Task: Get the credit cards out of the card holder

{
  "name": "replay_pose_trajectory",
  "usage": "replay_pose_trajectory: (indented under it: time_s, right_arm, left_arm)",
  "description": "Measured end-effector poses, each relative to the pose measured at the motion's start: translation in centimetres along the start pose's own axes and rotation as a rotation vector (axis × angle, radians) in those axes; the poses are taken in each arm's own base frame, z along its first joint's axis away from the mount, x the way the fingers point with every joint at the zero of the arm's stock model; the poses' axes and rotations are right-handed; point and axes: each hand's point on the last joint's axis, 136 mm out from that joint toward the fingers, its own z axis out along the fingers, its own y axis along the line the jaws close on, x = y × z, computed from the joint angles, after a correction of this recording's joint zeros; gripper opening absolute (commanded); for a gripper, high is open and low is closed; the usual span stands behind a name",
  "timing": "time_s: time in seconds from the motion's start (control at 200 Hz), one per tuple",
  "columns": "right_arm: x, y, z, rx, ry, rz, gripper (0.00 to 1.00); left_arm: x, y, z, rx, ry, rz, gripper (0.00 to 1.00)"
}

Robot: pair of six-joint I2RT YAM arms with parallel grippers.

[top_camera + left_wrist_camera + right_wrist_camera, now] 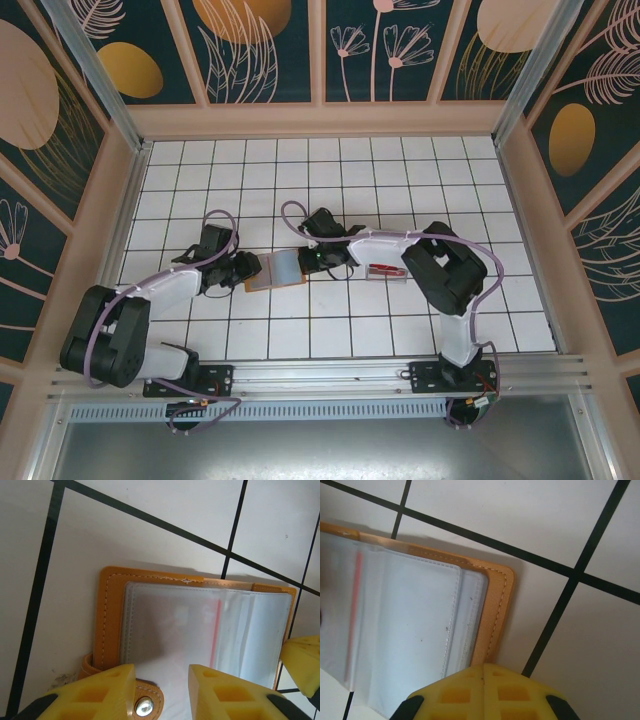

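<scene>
I'm looking down from the top camera and the holder (280, 270) is lying open, pockets up, on the white gridded table (400, 180), roughly mid-table between the two grippers. The left gripper (243, 272) is sitting right at its left edge and the right gripper (318, 262) is right at its right edge.

On the left wrist cam I'm seeing the orange leather border (112, 620) framing the clear pockets (175, 630), with a thin red stripe (216, 630) showing through the plastic. I can't tell if that's a card edge or just a mark. I'm not making out any card face through the sleeves. The left gripper's yellow fingers (95, 695) are standing partway open, with the snap tab (145, 706) and the near edge of the pockets sitting in the gap between them. I'm not seeing them pinch anything, and I can't tell whether they're touching the tab. Another yellow tip (302, 657) is poking in at the right edge of that view, just beside the holder's corner.

On the right wrist cam the two fingers are pressed fully together, the closed tip (482, 672) overlapping the near edge of the holder (495, 605) by its rounded corner. I can't tell if it's pressing down or just hovering there.

Also, a small clear box (383, 268) with something red in it is lying just beside the right arm.
</scene>
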Motion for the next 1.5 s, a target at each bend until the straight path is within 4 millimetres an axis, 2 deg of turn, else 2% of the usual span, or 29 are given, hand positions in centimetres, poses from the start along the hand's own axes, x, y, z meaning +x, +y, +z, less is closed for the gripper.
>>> replay_pose_trajectory:
  time_s: [0.646, 0.746, 0.881, 1.501]
  right_arm:
    - [-0.1, 0.2, 0.2, -0.005, 0.001, -0.002, 0.0]
    - [-0.1, 0.2, 0.2, -0.005, 0.001, -0.002, 0.0]
    - [-0.1, 0.2, 0.2, -0.005, 0.002, -0.003, 0.0]
    - [-0.4, 0.6, 0.5, -0.006, 0.007, -0.006, 0.0]
  left_arm:
    - [-0.5, 0.3, 0.3, -0.026, -0.015, 0.005, 0.35]
    - [-0.6, 0.3, 0.4, -0.024, -0.014, 0.006, 0.39]
    - [-0.7, -0.4, 0.5, 0.009, -0.012, 0.012, 0.41]
    - [-0.2, -2.0, 0.8, 0.093, 0.023, 0.026, 0.42]
